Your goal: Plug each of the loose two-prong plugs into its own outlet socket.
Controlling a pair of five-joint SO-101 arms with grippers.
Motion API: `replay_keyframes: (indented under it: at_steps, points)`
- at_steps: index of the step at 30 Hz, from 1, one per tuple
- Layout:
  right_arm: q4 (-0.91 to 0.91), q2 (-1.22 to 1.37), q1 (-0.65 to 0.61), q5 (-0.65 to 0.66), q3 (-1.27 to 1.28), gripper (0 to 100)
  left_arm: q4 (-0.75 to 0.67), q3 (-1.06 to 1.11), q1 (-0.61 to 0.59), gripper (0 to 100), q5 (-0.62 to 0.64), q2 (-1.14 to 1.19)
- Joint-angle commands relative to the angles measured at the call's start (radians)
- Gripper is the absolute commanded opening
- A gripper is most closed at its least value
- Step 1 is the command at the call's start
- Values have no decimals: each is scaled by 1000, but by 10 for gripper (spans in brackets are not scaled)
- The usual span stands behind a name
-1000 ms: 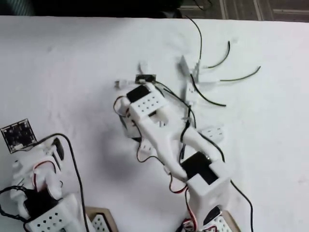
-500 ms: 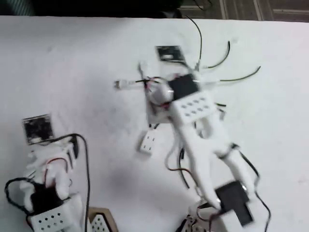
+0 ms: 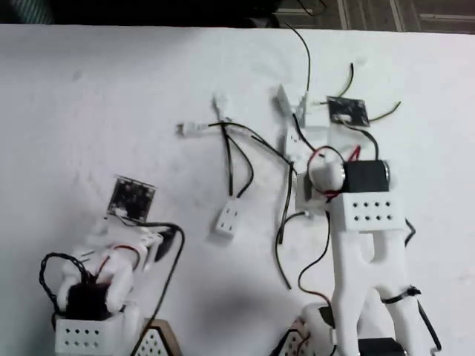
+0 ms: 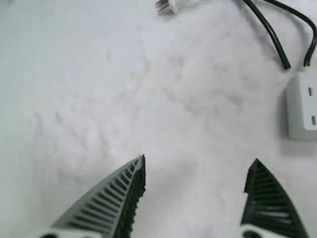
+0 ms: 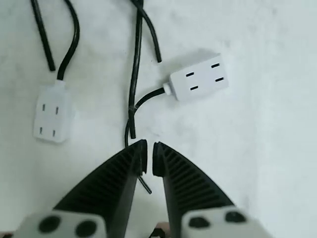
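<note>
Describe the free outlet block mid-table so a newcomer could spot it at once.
On the white table, look in the gap between the left arm and the right arm. The outlet block lies there at the end of a looping black cord. The other block lies close beside the right arm; this one lies alone in the open.

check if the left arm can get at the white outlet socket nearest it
Probably yes: the left gripper is open, and nothing but bare table lies between it and the outlet socket, which sits a little off to one side.
</note>
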Motion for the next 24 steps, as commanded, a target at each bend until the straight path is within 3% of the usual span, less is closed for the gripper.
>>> replay_keyframes:
  at_steps: [1, 10, 18, 24]
  points:
    - [-105, -36, 64, 9, 60, 19, 37, -84, 44, 325, -9, -2]
    - [-234, -28, 188, 9, 110, 19, 72, -236, 107, 325, -11, 79]
    - [-354, -36, 203, 9, 193, 19, 66, -545, 111, 326, -2, 567]
    - [-358, -30, 203, 9, 195, 19, 66, -712, 217, 331, 26, 931]
